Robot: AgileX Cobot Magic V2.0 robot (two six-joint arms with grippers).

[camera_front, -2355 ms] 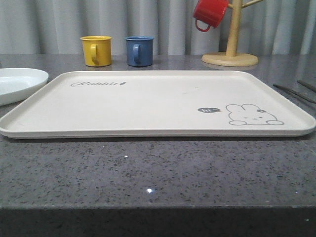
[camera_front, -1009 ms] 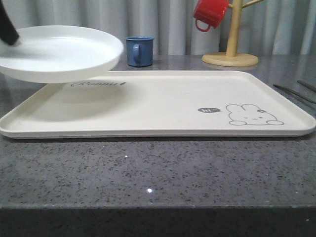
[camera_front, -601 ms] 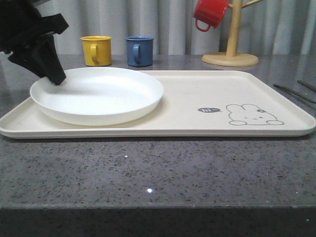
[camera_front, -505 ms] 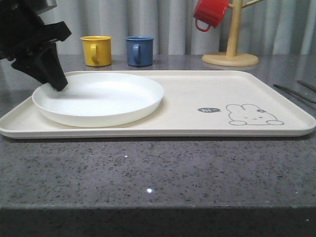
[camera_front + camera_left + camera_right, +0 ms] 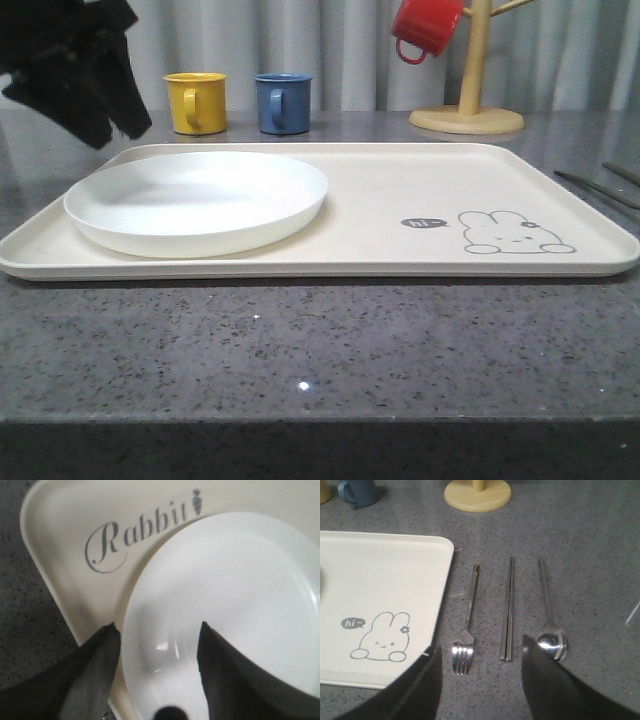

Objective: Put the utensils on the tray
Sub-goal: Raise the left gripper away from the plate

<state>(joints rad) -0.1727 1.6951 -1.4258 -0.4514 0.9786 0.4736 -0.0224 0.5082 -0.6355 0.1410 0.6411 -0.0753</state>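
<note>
The cream tray lies across the middle of the table, with a round white plate resting on its left half. My left gripper hovers open just above the plate's far-left rim; in the left wrist view its fingers straddle the plate without touching it. On the table right of the tray lie a fork, a pair of chopsticks and a spoon, side by side. My right gripper hangs open above their near ends. In the front view the utensils appear as thin lines at the right edge.
A yellow mug and a blue mug stand behind the tray. A wooden mug tree at the back right carries a red mug. Bare grey counter runs along the front.
My left gripper carried the white plate in from the left, set it on the tray's left half, let go and lifted up off its rim.
</note>
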